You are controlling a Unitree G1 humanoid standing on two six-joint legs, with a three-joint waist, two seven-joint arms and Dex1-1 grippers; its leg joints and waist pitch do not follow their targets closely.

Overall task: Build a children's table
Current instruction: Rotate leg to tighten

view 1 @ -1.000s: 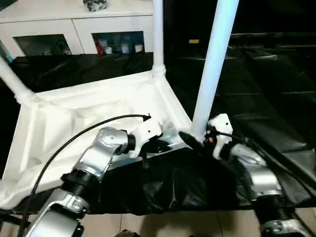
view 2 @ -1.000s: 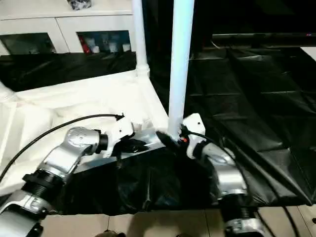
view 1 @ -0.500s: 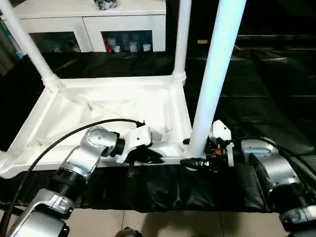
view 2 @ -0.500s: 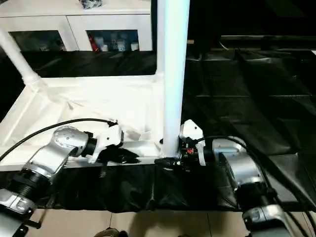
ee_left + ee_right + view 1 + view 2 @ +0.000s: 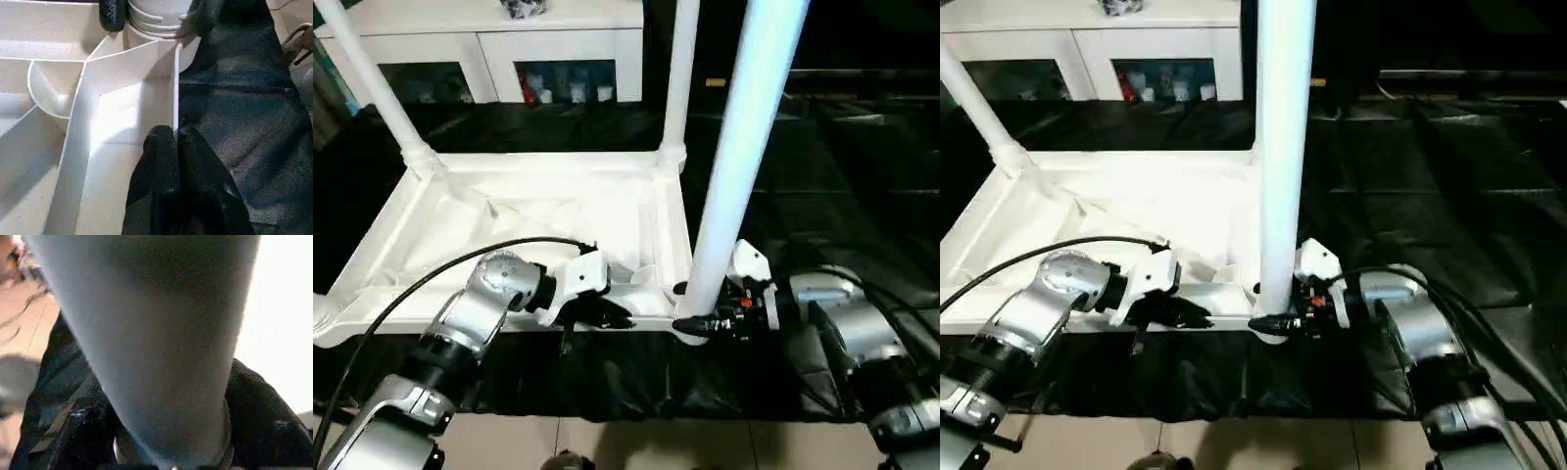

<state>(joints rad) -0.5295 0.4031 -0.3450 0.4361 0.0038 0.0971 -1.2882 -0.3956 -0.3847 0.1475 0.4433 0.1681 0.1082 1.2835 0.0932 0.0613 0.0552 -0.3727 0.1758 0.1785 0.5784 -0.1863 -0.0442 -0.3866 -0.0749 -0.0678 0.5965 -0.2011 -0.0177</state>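
A: From the head views, where does the tabletop point(image 5: 529, 211) lie?

B: Upside down on the black-draped surface point(image 5: 822, 166), ribs up. Two legs stand in the far corner sockets, the far-left leg point(image 5: 372, 83) leaning and the far-right leg point(image 5: 680, 78) upright. A white cabinet point(image 5: 489, 44) sits behind.

A: And the near leg point(image 5: 734, 166)?

B: Its long axis runs nearly vertical, foot at the near right corner socket point(image 5: 1271, 328). The right tool point(image 5: 693, 308) holds it low down, fingers either side of the tube just above the socket. The right arm is plainly the nearer one to that corner.

A: The left tool point(image 5: 607, 315)?

B: It sits at the tabletop's near rim, just left of that corner.

A: Left wrist view?

B: The left tool's fingers point(image 5: 166, 161) are pinched narrow on the thin rim wall point(image 5: 175, 88), steadying it. Beyond, the leg's ringed end point(image 5: 156, 14) meets the corner, with the right tool's dark fingers on both sides.

A: Right wrist view?

B: The leg point(image 5: 161, 342) looms close between the black fingers point(image 5: 274, 431), clamped. Seating, I judge, needs a push straight down along that axis; how deep it sits, I cannot tell.
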